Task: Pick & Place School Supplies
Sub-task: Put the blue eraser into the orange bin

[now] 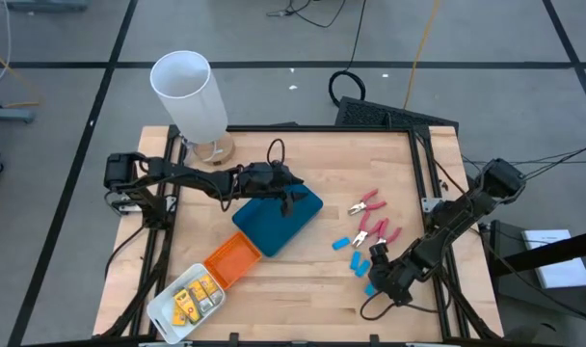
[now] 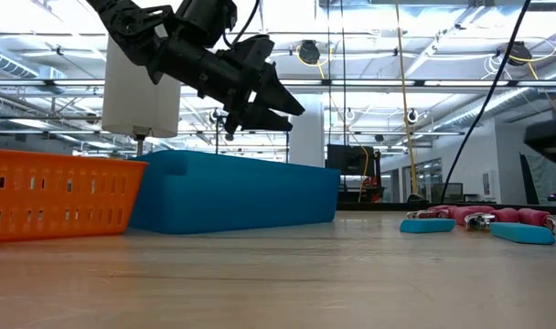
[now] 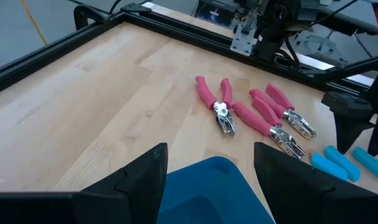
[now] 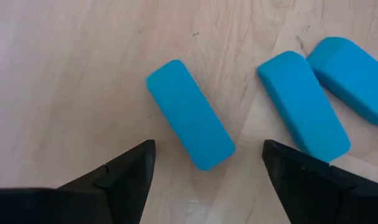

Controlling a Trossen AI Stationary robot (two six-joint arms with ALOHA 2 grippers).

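Three pink-handled tools lie flat on the wooden table right of centre, with light-blue oblong pieces beside them. My right gripper hangs open just above one blue piece, pointing steeply down, a finger on either side without touching it. Two more blue pieces lie next to it. My left gripper hovers open over the teal tray; nothing sits between its fingers. Yellow pieces lie in the white tray.
An orange tray sits between the teal and white trays at the near left. A tall white cylinder stands at the far left corner. A black frame borders the table. Bare wood lies along the near edge.
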